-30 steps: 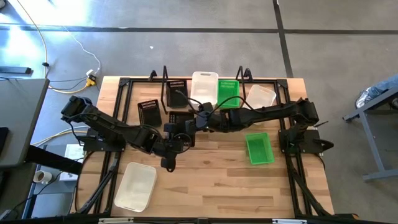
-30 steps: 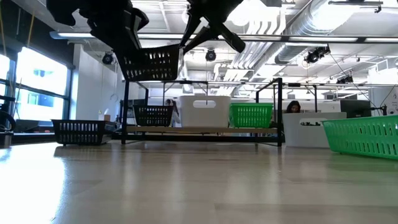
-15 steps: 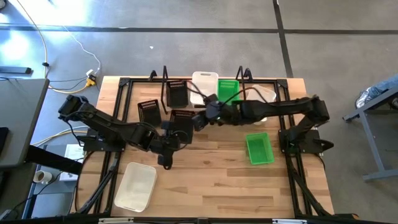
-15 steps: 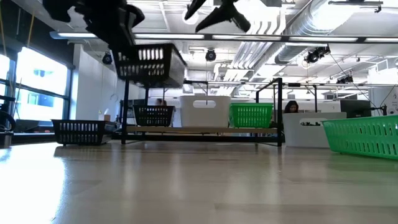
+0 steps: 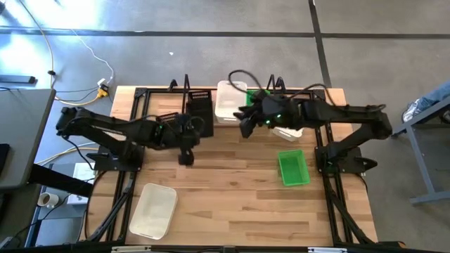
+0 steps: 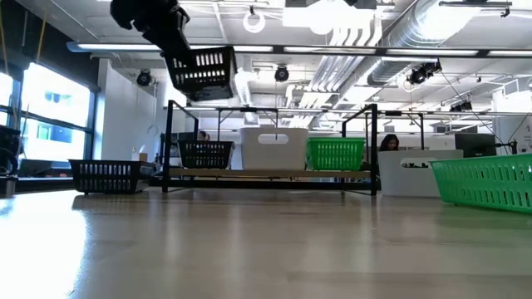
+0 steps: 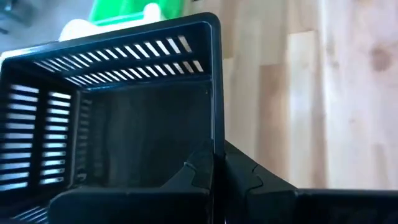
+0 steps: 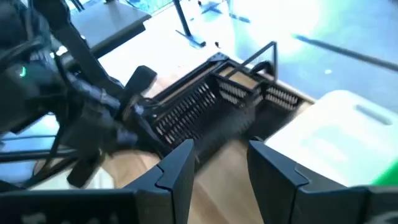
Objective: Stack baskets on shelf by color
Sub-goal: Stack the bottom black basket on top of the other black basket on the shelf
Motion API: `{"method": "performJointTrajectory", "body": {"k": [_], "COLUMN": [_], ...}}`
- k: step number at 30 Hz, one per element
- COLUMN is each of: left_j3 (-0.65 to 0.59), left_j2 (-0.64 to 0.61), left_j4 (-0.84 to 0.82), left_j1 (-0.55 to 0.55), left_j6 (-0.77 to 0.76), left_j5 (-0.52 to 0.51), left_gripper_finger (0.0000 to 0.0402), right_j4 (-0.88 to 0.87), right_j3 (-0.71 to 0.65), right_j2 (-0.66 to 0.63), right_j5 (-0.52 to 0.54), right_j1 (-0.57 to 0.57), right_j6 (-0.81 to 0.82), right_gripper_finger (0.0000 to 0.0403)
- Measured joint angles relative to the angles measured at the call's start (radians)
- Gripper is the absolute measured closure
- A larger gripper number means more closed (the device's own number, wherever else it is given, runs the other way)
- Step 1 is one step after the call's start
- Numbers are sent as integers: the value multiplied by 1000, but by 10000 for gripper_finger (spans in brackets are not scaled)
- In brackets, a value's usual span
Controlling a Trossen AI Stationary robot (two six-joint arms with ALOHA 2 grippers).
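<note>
While our left gripper clamps the black basket aloft, rim tilted, right gripper parted.

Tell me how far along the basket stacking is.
Done: black wire shelf holds one black perforated basket, one white bin, one green basket. In hand: left arm's jaws shut on a raised second black basket. Left: loose black basket, loose green basket, loose white bin.

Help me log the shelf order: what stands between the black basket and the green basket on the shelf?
A white basket stands between the black basket and the green basket on the shelf; the low view shows it.
</note>
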Motion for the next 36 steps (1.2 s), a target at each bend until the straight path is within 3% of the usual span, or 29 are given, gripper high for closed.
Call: {"method": "performJointTrajectory", "body": {"k": [8,22,36], "left_j3": [1,1,0], "left_j2": [-22,2,104], "left_j4": [19,95,96], "left_j1": [160,401,476], "left_j6": [120,302,336], "left_j5": [48,281,327], "left_gripper_finger": [401,401,401], "right_j4": [-48,-83,-94], "right_j3": [0,0,0], "right_j2": [-98,-156,-156], "right_j5": [3,-26,-111], "right_j1": [-68,-170,-254], "right_j6": [-111,-233,-318], "right_gripper_finger": [269,269,269]}}
